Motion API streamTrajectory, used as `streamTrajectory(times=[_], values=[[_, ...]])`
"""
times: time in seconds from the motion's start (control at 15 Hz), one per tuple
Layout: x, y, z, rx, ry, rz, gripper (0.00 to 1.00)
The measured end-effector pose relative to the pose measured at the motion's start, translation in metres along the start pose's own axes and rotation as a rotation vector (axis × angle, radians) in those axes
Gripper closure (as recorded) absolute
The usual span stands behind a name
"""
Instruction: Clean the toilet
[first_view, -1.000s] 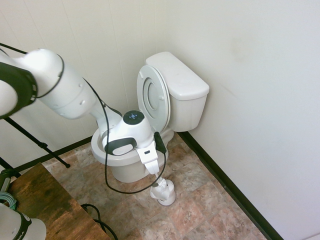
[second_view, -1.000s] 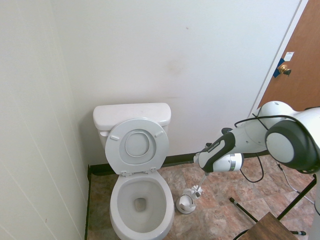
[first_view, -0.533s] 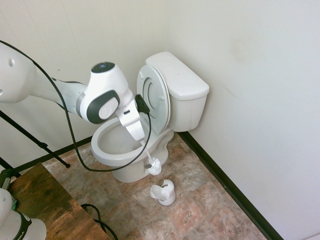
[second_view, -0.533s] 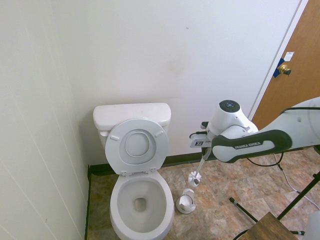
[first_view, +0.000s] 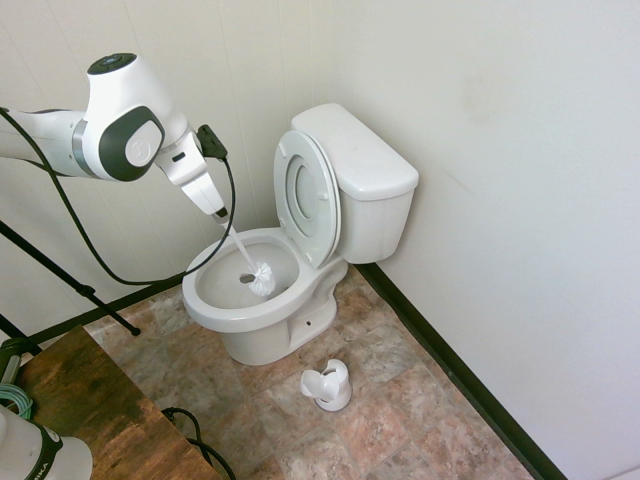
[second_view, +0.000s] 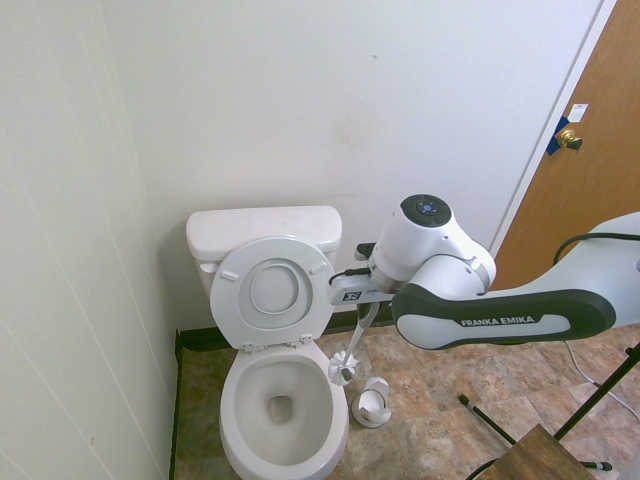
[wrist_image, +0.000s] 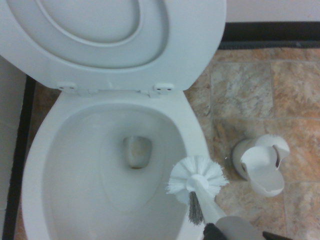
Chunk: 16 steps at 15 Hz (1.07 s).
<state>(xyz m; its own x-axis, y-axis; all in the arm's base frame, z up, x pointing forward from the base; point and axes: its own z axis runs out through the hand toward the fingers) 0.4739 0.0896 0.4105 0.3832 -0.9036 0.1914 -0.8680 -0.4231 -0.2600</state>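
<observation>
Tiled floor (first_view: 390, 400), toilet (first_view: 260, 325) with raised lid, jaws (first_view: 222, 215) clamped on brush (first_view: 262, 280), handle top hidden.

The toilet (second_view: 283, 420) is showing plain white, and the brush (wrist_image: 197, 180) is showing white bristles with a grey tuft. The holder (first_view: 327, 385) is gleaming white. The floor (first_view: 400, 400) is displaying mottled tan, rust and grey tiles; black trim (first_view: 450, 365) is edging a pale wall (first_view: 520, 200). The door (second_view: 560, 210) is showing brown.
</observation>
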Motion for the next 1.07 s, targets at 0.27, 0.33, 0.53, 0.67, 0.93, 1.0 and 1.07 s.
streamTrajectory(times=[0.27,0.33,0.53,0.67,0.93,1.0,1.07], values=[[-0.019,-0.022,0.015,0.019,-0.011,-0.030,1.00],[-0.026,-0.026,0.021,0.019,-0.017,-0.043,1.00],[-0.042,-0.037,0.042,0.030,-0.037,-0.070,1.00],[-0.044,-0.044,0.062,0.035,-0.043,-0.073,1.00],[-0.037,-0.066,0.113,0.033,-0.029,-0.046,1.00],[-0.038,-0.076,0.130,0.044,-0.012,-0.035,1.00],[-0.037,-0.077,0.131,0.042,-0.009,-0.036,1.00]])
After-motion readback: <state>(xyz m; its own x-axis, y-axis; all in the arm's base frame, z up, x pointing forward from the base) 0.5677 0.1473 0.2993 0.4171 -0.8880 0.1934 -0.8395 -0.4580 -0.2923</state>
